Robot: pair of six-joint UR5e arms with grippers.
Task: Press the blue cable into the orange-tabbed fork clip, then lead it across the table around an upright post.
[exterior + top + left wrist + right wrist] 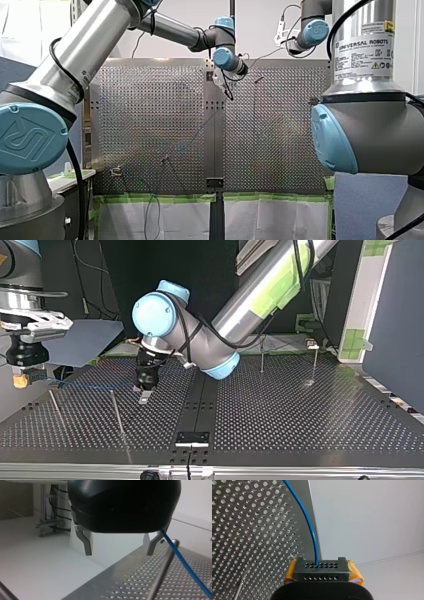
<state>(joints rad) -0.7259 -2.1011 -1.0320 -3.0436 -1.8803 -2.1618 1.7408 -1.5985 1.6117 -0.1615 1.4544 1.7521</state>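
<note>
My right gripper is clamped shut on the blue cable, yellow pads either side, near the edge of the tabletop. Further along, my left gripper stands wide open and empty, with the cable running just beside one finger and past a post. I judge the risk is the cable snagging that finger or riding over the post rather than round it. I can't find the orange-tabbed fork clip anywhere; possibly my left arm hides it.

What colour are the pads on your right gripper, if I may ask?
Yellow-orange pads on my right gripper, clearest in the right wrist view.
</note>
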